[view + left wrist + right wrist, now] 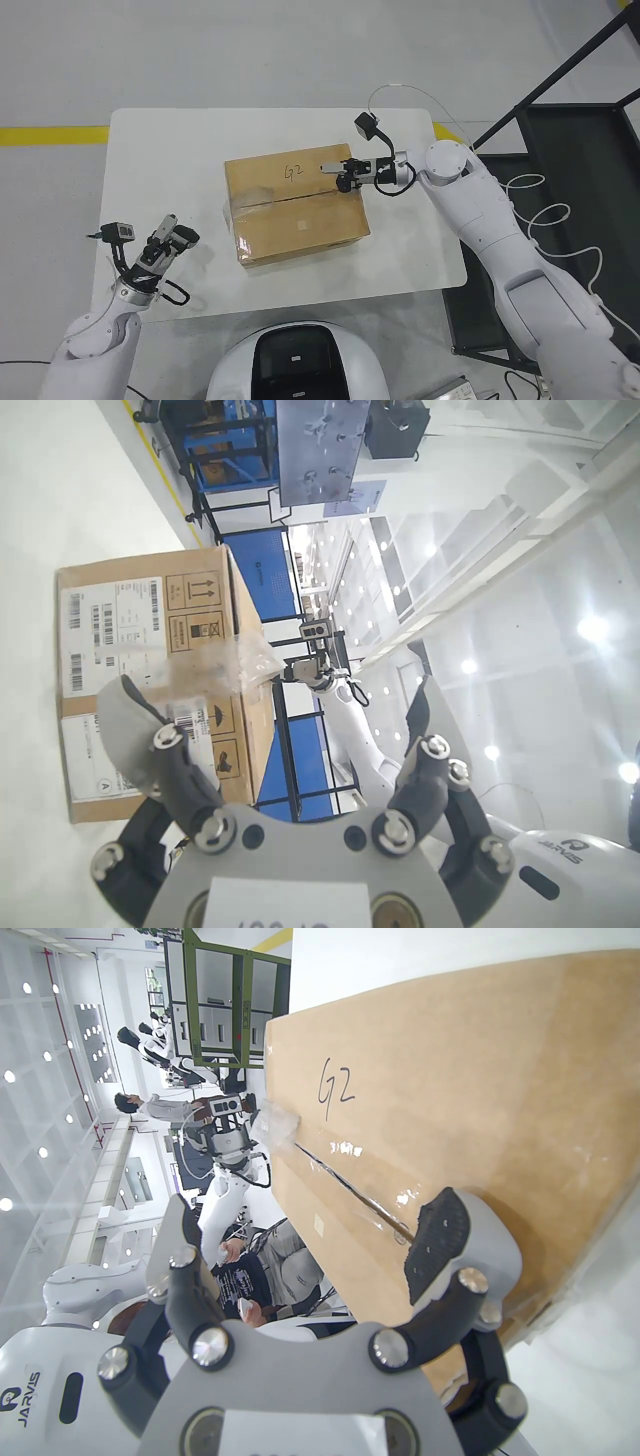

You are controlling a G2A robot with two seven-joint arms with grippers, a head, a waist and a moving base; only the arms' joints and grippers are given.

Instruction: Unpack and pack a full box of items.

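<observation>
White worktop (pixel 150 160) carried everything. Nearest me, my left tool (pixel 178 232) sat spread wide and empty, well apart from the cardboard box (pixel 295 225) at centre. Its taped seam (pixel 290 199) ran lengthwise toward my right tool (pixel 341 176), also spread and empty, at that end.

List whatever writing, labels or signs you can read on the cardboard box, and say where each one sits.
"G2": handwritten on the top of the cardboard box.
White labels on the box's side: barcodes and print too small to read.
Handling pictograms beside those labels: paired arrows, an umbrella, a glass; no words legible.
</observation>
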